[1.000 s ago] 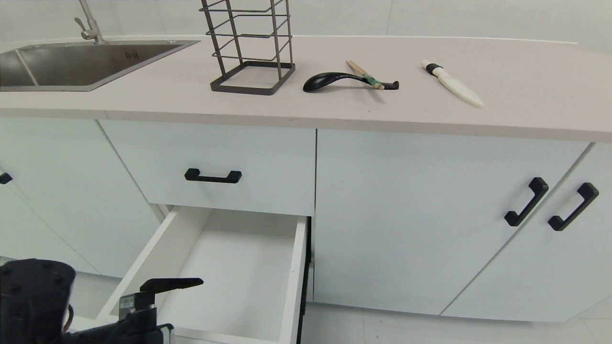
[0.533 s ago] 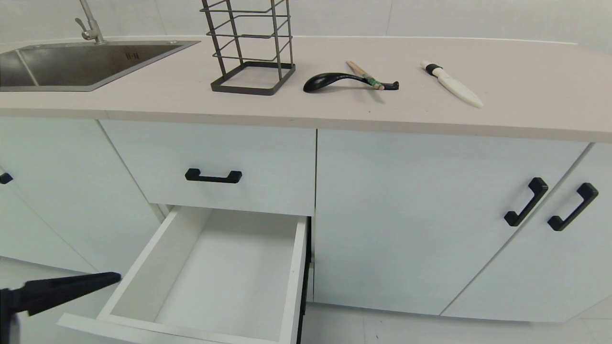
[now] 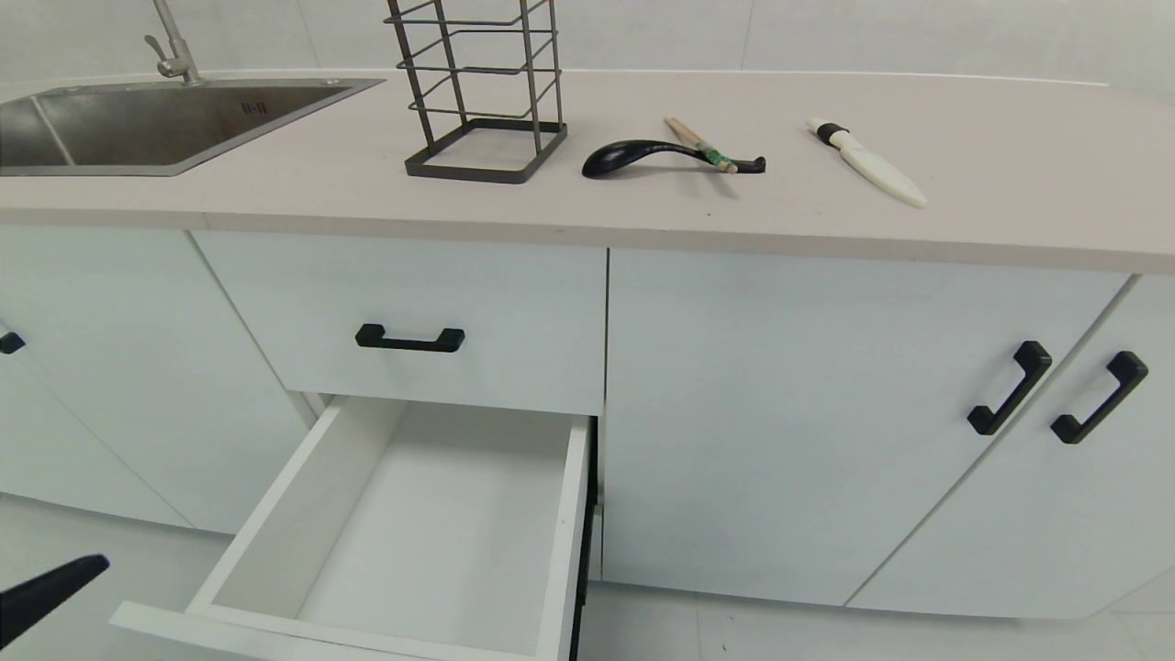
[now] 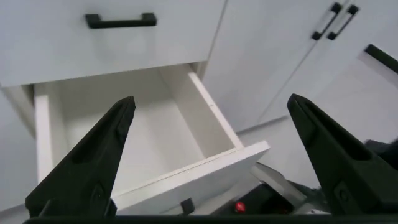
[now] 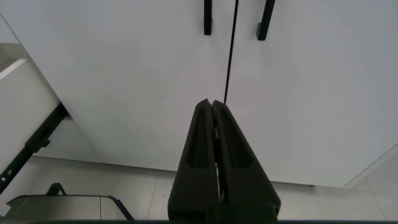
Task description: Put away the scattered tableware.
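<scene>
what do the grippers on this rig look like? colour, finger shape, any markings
Both are alike. The left gripper has two matte black fingers, broad at the base and tapering as long wedges to narrow tips, with flat inner faces. The right gripper has the same black wedge shape, and its surfaces are plain and unmarked.

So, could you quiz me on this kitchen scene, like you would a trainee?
1. True or false: the lower drawer is shut.
2. Which lies nearest the spoon? A. knife B. chopsticks C. sink
3. Which is open, the left gripper or the right gripper?
Key: 1 false, it stands pulled out. 2 B. 3 the left gripper; the right gripper is shut.
</scene>
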Robot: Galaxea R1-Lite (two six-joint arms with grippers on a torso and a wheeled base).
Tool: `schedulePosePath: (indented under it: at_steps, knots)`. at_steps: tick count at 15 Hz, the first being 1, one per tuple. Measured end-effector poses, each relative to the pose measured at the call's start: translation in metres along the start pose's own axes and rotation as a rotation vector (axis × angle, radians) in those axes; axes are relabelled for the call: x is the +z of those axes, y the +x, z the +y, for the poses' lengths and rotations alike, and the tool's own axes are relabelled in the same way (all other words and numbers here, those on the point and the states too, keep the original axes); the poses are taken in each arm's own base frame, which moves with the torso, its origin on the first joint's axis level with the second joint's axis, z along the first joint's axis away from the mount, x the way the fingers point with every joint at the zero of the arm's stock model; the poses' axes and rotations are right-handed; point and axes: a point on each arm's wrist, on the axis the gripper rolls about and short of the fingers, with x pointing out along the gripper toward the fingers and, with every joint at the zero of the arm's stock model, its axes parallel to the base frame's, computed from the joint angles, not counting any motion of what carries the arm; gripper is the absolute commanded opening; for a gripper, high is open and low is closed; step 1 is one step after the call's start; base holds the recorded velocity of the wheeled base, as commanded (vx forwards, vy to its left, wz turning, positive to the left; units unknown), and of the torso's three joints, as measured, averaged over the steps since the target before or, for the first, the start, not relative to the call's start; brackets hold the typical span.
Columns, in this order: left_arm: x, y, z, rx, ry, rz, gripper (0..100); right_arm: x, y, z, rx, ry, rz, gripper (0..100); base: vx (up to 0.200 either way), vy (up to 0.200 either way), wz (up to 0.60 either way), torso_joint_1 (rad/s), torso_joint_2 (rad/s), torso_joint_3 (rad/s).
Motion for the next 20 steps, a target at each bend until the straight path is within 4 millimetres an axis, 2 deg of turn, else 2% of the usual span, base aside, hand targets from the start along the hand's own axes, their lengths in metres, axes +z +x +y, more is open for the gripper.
schedulePosePath:
  at_steps: [2, 4, 7, 11, 13, 14, 20]
  knots:
    - [-0.032, -0.013, 0.001, 0.07, 0.007, -0.017, 100, 0.0, 0.0, 0.0, -0.001, 0.0, 0.0, 0, 0.0, 0.0, 0.0, 0.0, 0.0, 0.0]
    - [-0.061, -0.022, 0.002, 0.149, -0.013, 0.058, 100, 0.0, 0.0, 0.0, -0.001, -0.001, 0.002, 0, 0.0, 0.0, 0.0, 0.0, 0.0, 0.0]
    - [-0.068, -0.026, 0.0, 0.255, 0.017, 0.004, 100, 0.0, 0.0, 0.0, -0.001, -0.001, 0.002, 0, 0.0, 0.0, 0.0, 0.0, 0.0, 0.0]
    - [-0.072, -0.031, -0.002, 0.458, 0.139, -0.047, 100, 0.0, 0.0, 0.0, 0.0, 0.0, 0.002, 0, 0.0, 0.0, 0.0, 0.0, 0.0, 0.0]
    - [-0.076, -0.033, -0.001, 0.557, 0.122, -0.049, 100, 0.0, 0.0, 0.0, -0.001, -0.002, 0.002, 0, 0.0, 0.0, 0.3, 0.001, 0.0, -0.001]
    - [-0.077, -0.034, -0.001, 0.553, 0.126, -0.046, 100, 0.0, 0.0, 0.0, -0.001, -0.002, 0.002, 0, 0.0, 0.0, 0.6, 0.002, 0.0, 0.007]
    - [-0.078, -0.034, -0.003, 0.492, 0.118, -0.053, 100, 0.0, 0.0, 0.0, -0.001, -0.003, 0.002, 0, 0.0, 0.0, 0.0, 0.0, 0.0, 0.0]
